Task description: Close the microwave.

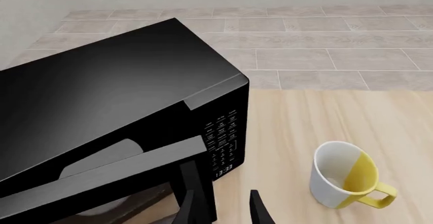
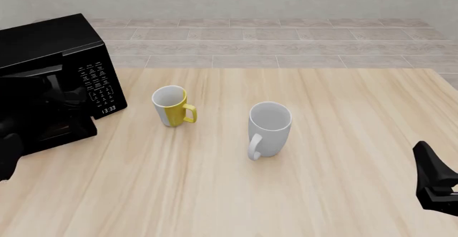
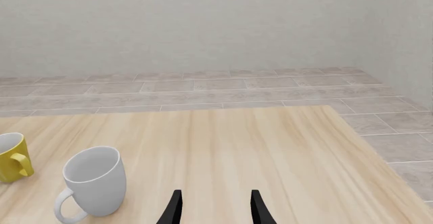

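Note:
The black microwave (image 2: 53, 49) stands at the table's far left, with its keypad (image 2: 100, 84) and clock display facing the mugs. In the left wrist view the microwave (image 1: 101, 92) has its door (image 1: 121, 176) ajar, and a pale plate (image 1: 101, 160) shows through the gap. My left gripper (image 1: 222, 211) is open at the door's free edge, with one finger (image 1: 186, 209) right by that edge. In the front view my left arm (image 2: 10, 146) blends into the dark door. My right gripper (image 3: 216, 210) is open and empty, low at the front right (image 2: 436, 183).
A yellow-and-white mug (image 2: 170, 105) stands just right of the microwave, also seen in the left wrist view (image 1: 345, 176). A white mug (image 2: 268, 127) stands near the table's middle (image 3: 95, 186). The wooden table (image 2: 322, 194) ends before a tiled floor at the back and right.

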### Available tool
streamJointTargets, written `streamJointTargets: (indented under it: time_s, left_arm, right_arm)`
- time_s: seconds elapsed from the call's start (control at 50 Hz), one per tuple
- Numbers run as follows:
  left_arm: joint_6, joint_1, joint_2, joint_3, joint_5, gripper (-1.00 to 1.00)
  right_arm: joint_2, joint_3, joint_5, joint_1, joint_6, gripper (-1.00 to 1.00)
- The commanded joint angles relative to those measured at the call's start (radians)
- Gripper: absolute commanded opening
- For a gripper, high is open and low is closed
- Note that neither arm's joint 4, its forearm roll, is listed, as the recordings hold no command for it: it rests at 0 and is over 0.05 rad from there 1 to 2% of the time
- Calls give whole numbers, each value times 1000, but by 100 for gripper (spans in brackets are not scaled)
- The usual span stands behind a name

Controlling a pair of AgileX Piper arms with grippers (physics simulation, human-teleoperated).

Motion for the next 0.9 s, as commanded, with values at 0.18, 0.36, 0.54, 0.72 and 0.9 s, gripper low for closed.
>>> streamJointTargets:
  time_s: [0.18,0.36,0.54,0.72,0.9]
  left_arm:
    - [104,120,138,-232,-70,100]
    - [88,136,178,-311,-24,100]
    - [86,161,238,-396,13,100]
    - [90,176,266,-426,21,100]
    - [96,193,285,-450,31,100]
  right_arm:
    - [39,0,-29,-2,1,100]
    - [65,0,-51,1,1,100]
    - [69,0,-52,-4,3,100]
    - [74,0,-56,-8,3,100]
    - [67,0,-50,-5,1,100]
